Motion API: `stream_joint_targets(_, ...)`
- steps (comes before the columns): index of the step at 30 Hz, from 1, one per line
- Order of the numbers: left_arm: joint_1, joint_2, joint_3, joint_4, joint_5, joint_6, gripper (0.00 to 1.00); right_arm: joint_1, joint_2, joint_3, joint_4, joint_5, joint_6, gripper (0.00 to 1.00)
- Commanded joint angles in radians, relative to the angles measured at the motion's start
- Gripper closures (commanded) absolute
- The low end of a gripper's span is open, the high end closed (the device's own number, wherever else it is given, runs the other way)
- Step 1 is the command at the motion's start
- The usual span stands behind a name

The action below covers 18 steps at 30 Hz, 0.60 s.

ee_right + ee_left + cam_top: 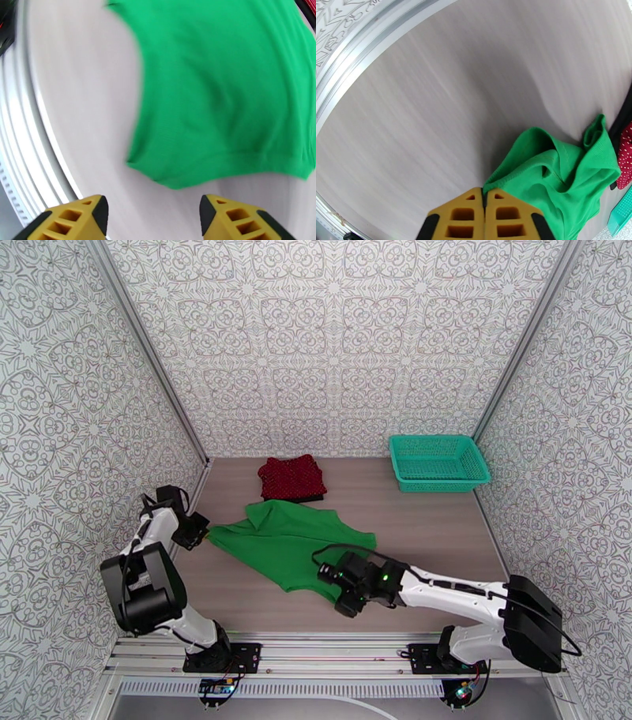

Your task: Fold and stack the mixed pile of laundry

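The right gripper (152, 215) is nearest, low over the table (426, 532) at the near hem of the green garment (221, 79). Its yellow fingers (85, 215) stand wide apart with nothing between them, and the hem lies just ahead of the tips, not touching them (the wrist view is blurred, so fine detail is lost). From above, the right gripper (332, 581) sits at the garment's near right corner.

The green garment (296, 544) lies spread on the middle of the table, mostly flat, with wrinkles and a folded-over edge at its far side. Its left corner tapers to a point that ends at the left gripper (204, 534), near the left wall. In the left wrist view, the left gripper (485, 194) has its fingers pressed together, pinching the rolled edge of the green garment (561, 185) at the tips.

Just beyond the green one, the red garment (292, 477) lies folded on top of the black garment (296, 498), of which a thin dark edge shows beneath.

Farthest, at the back right, sits the teal basket (442, 481), well apart from the clothes.
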Motion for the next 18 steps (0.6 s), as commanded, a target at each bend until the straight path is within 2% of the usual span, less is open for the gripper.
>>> stream_joint_targets(1, 0.012, 0.018, 0.022, -0.014, 0.033, 0.033, 1.0, 0.027, 0.057, 0.053, -0.017, 0.047, -0.077, 0.34)
stream_joint_targets(9, 0.031, 0.026, 0.015, 0.0, 0.047, 0.042, 1.0, 0.037, 0.196, 0.127, -0.088, 0.121, -0.124, 0.35)
stream_joint_targets(18, 0.042, 0.033, 0.043, -0.012, 0.053, 0.051, 1.0, 0.04, 0.287, 0.161, -0.064, 0.149, -0.159, 0.41)
